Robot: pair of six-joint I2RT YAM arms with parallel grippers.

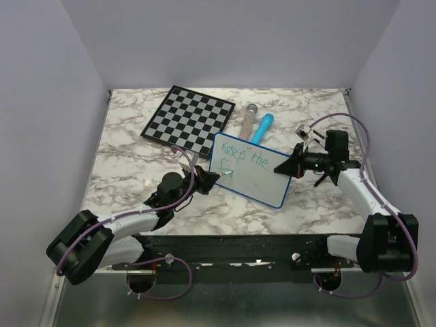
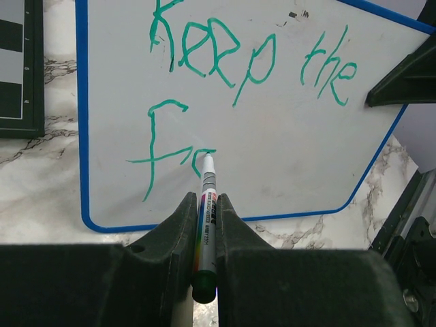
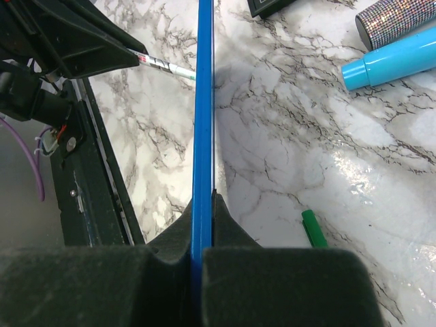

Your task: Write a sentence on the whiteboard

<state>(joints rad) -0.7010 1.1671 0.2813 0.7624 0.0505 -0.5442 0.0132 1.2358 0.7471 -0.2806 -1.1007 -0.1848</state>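
The left gripper (image 2: 204, 221) has its fingers pinched on a marker (image 2: 207, 185), whose tip touches the whiteboard (image 2: 293, 150) at the second line of writing. The whiteboard is white with a thin blue rim and rounded corners. It is held up above mid-table, toward the near edge, between the two grippers and just in front of a chessboard (image 1: 189, 119). The sentence (image 2: 257, 68) is in thin green handwriting: "Keep the", then below it "F" and a part-made letter. The print on the marker's label is too small to read. The right gripper (image 3: 203, 214) clamps the whiteboard's right rim between closed fingers.
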